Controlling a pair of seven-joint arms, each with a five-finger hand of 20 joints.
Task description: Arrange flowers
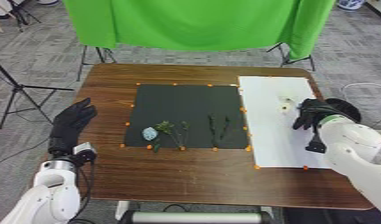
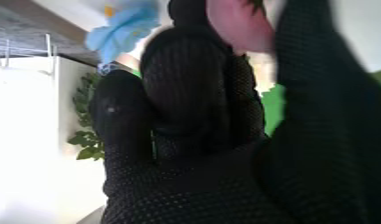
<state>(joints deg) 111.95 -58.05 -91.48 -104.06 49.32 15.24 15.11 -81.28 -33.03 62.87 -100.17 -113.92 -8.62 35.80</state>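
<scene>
Bright green cloth [image 1: 200,25] hangs beyond the fingers of the left hand [image 1: 69,124]. Left of them, a black tripod [image 1: 18,89] stands on grey patterned carpet [image 1: 40,62].

The brown wooden table [image 1: 169,182] carries a dark mat [image 1: 182,105], with a long white sheet [image 1: 275,150] just to the right of the mat. Small orange pieces [image 1: 216,149] dot the mat's edges—and two more sit at the sheet's near edge. On the near part of the mat lie a pale blue bloom [image 1: 150,133], a leafy green sprig [image 1: 164,127] beside it and, farther right, dark green stems [image 1: 218,131].
</scene>
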